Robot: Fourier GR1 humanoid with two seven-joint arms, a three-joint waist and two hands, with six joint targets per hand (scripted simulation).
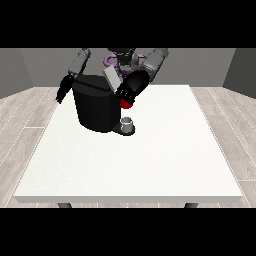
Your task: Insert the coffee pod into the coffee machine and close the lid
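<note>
Coffee machine (95, 107) stands on the white counter (150, 160), lid (112, 78) raised; one hand's fingers are curled by the red part, the other's hang down by the machine's side. A grey thing (127, 121) sits at its base.

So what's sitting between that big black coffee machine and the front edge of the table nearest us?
Front view: beyond the small grey thing at the coffee machine base, only bare white table.
</note>
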